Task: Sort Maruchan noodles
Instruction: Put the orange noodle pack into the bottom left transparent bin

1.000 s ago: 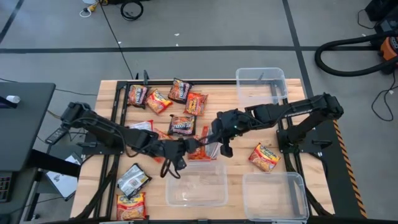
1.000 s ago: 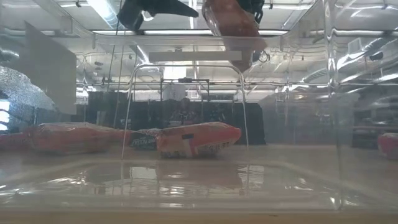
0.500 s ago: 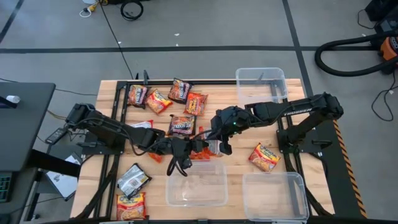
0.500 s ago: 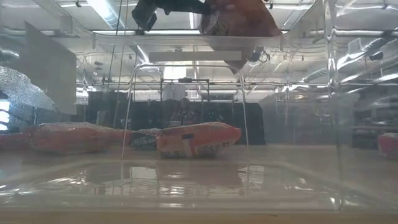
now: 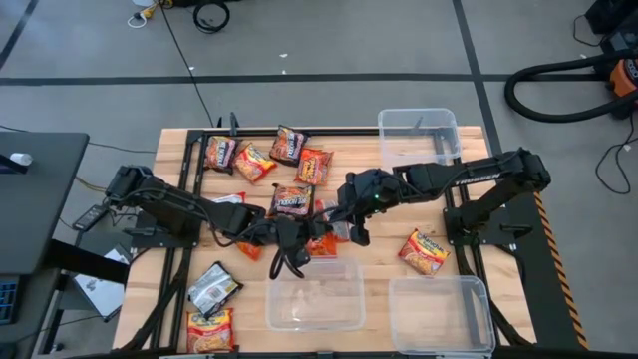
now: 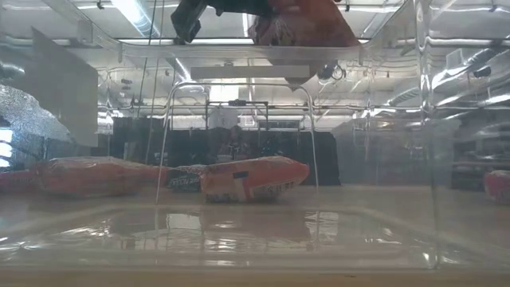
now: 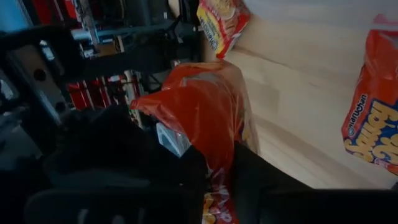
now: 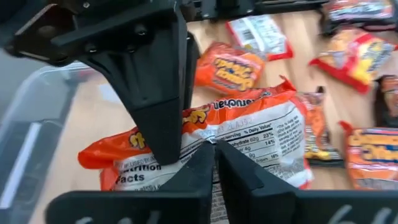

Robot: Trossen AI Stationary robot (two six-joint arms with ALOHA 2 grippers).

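A: High view first — what has changed over the last second?

B: The left gripper [image 5: 296, 242] has narrowed its fingers onto the orange-red flat plastic noodle packet [image 5: 321, 239]. A second ago those fingers stood wide and a little short of it. The right gripper [image 5: 347, 229] was already pinching the same packet and has hardly moved.

A: So both claws hold one packet?

B: Yes. The left wrist view shows the crinkled wrapper [image 7: 208, 118] clamped between that arm's dark fingers [image 7: 189, 180]. In the right wrist view the right fingers [image 8: 249, 180] meet on the packet's printed white back [image 8: 242, 134], and the other arm's finger lies across that same side.

A: Where is the packet?

B: Held off the table near the centre, just beyond the far rim of the clear rectangular plastic bin [image 5: 315, 306] at the near edge.

A: What does that mean for the sort?

B: I judge it a hand-over — the right claw may be starting to let go. Other packets [image 5: 268, 156] lie loose toward the far-left corner, so most sorting remains.
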